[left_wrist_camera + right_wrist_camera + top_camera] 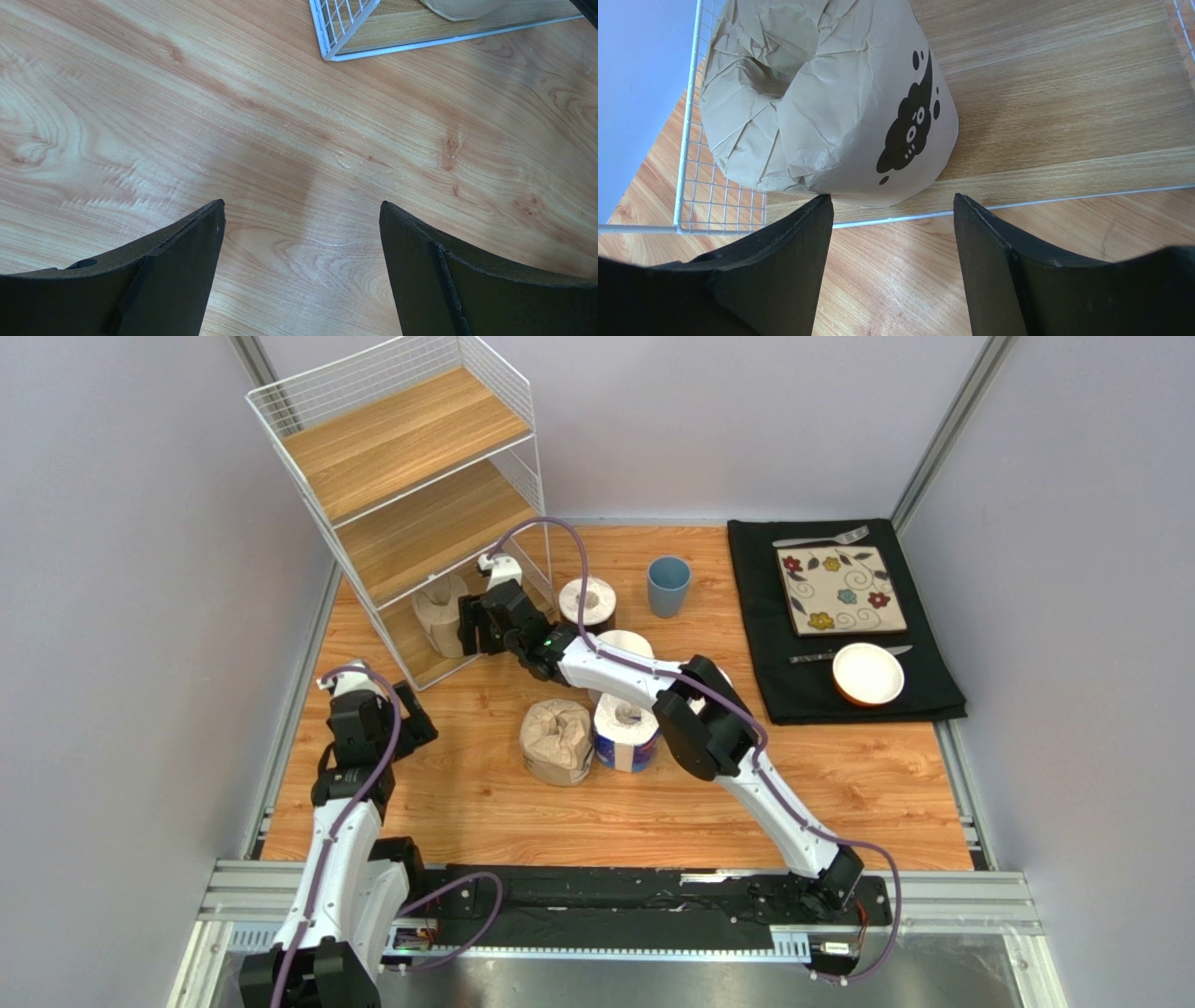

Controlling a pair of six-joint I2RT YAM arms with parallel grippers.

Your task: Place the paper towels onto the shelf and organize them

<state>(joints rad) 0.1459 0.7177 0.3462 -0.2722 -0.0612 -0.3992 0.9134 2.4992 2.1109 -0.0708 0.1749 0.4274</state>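
Observation:
The shelf [407, 441] stands at the far left, a white wire rack with three wooden boards. One brown paper roll [441, 613] sits on its bottom board, and fills the right wrist view [822, 105]. My right gripper [474, 625] is open and empty just outside the shelf's front wire [892, 206], its fingertips short of the roll. On the table stand a dark-wrapped roll [588, 601], a white roll [627, 643], a second brown roll [557, 742] and a blue-wrapped roll [624, 734]. My left gripper [397, 709] is open and empty over bare table [302, 210].
A blue cup [668, 585] stands right of the dark roll. A black mat [786, 672] at the far right holds a patterned plate [840, 590], a white bowl [867, 674] and cutlery. The shelf's near corner [330, 49] shows in the left wrist view.

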